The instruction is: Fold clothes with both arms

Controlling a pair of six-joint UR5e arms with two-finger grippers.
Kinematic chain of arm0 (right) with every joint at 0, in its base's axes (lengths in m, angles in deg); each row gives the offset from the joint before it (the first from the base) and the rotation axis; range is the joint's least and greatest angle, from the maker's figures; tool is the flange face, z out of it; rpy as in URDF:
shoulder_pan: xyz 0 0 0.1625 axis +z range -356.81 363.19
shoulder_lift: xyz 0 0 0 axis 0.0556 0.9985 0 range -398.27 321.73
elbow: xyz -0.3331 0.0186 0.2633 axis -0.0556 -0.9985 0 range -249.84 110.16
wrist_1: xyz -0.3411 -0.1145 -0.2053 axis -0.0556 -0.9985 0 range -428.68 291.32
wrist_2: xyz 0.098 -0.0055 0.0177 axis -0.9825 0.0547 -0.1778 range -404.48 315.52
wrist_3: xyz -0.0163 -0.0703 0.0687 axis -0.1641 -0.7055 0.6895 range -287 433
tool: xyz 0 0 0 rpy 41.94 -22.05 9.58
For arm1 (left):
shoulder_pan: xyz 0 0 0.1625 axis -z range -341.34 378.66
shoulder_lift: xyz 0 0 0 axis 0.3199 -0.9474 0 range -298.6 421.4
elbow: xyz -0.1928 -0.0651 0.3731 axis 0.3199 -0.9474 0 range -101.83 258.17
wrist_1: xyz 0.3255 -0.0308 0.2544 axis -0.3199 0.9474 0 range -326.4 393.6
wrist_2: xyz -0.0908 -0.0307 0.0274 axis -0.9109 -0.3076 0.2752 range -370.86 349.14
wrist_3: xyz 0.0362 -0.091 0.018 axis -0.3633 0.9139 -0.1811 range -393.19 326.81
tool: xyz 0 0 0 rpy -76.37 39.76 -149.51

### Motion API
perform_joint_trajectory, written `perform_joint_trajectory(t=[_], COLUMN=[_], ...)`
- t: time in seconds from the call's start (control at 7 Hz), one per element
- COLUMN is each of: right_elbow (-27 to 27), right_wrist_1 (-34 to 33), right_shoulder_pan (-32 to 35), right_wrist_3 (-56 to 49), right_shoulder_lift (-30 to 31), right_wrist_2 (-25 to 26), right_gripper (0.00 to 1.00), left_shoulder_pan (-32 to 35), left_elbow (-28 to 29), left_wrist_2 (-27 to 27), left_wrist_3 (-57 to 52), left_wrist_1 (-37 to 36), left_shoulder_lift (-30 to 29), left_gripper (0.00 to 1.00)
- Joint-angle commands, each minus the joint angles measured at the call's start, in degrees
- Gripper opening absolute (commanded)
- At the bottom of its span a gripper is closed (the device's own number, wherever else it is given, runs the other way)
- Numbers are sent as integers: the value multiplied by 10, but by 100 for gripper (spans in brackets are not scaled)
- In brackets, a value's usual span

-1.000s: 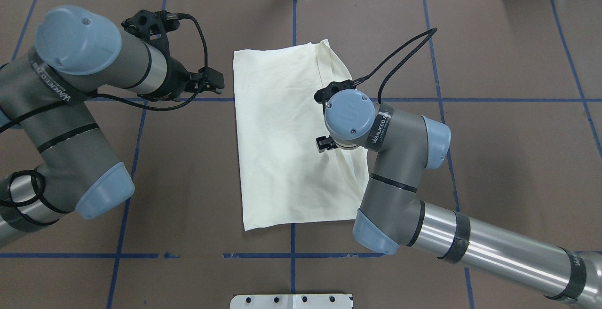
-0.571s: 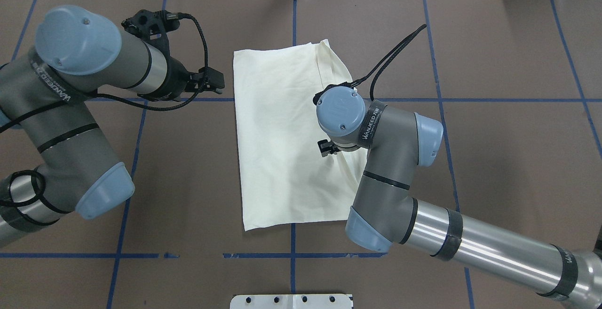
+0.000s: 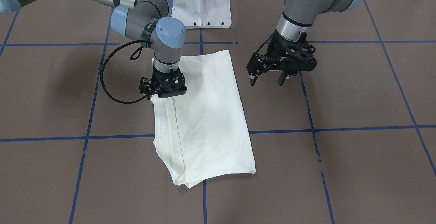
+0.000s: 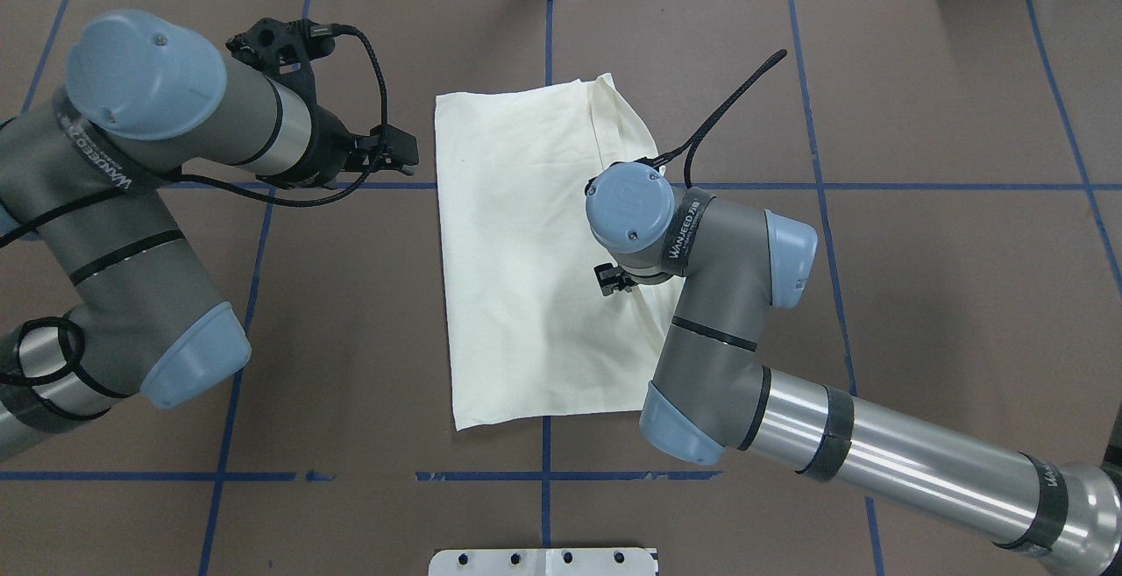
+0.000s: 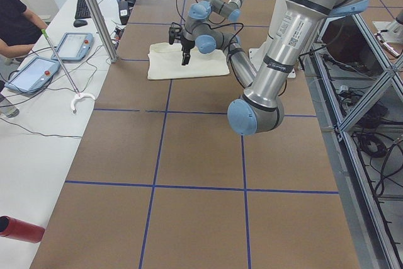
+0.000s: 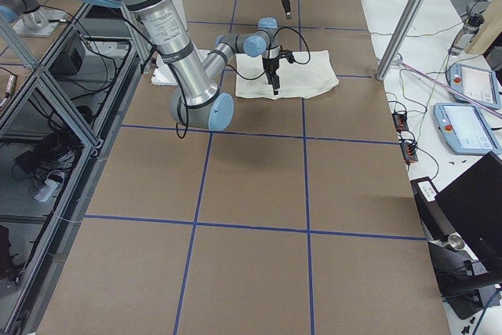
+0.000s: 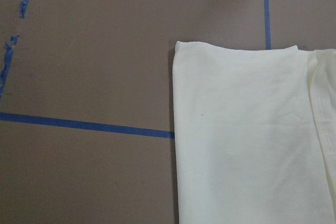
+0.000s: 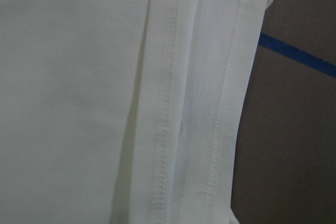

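The cream shirt [image 4: 517,252] lies folded in a rectangle on the brown table, plain side up, with no print showing. It also shows in the front view [image 3: 204,115]. My right gripper [image 3: 164,92] points straight down onto the shirt's seamed edge and touches the cloth. Its fingers are partly hidden, so I cannot tell how they stand. The right wrist view shows the stitched hems [image 8: 163,103] very close. My left gripper [image 3: 267,80] is open and empty, hovering above the table beside the shirt's other long edge. The left wrist view shows a shirt corner [image 7: 181,48].
Blue tape lines [image 4: 543,476] cross the brown table. The white pedestal base [image 3: 201,2] stands at the robot's side of the table. A metal post [image 5: 94,11] and the operators' tablets [image 5: 69,45] stand on the far side.
My right arm's wrist has shifted a little to the left and toward the robot over the shirt's seamed edge. The left arm and the shirt have not moved.
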Motion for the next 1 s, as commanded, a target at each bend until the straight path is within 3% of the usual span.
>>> perform_joint_trajectory(t=[0.0,0.86], right_elbow=[-9,-15], right_wrist_1=[-1,2], right_shoulder_pan=[13,98], right_wrist_3=[-14,-88], right_shoulder_lift=[1,12], right_wrist_2=[-10,-58], right_gripper=[100,100], left_shoulder_pan=[0,-4], left_elbow=[-1,-1], left_wrist_2=[0,0], left_wrist_3=[2,4], left_wrist_1=[0,0], left_shoulder_lift=[-1,-6], left_gripper=[100,100])
